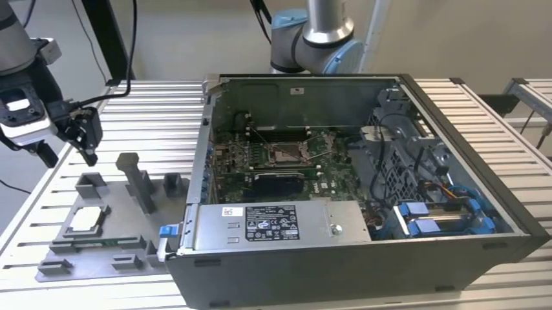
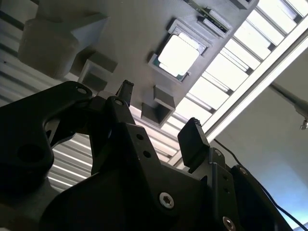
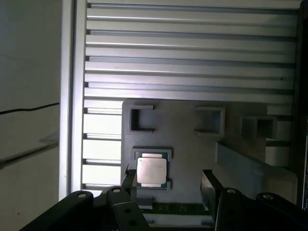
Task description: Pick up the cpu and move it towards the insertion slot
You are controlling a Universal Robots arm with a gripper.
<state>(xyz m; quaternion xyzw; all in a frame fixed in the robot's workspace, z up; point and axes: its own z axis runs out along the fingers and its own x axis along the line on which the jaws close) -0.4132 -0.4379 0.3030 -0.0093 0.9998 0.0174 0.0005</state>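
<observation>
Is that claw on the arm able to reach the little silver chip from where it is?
Probably yes. The cpu lies face-up in its grey fixture with nothing over it, and the open gripper hangs above it; the upright post stands off to one side.

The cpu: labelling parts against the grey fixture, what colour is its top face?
The cpu has a silvery-white face, clearest in the first wrist view.

No legible words or numbers anywhere. Black label with small white print on the grey metal box at the front of the open computer case, lettering too fine to make out. Smaller white sticker just beside it, likewise unreadable.
</observation>
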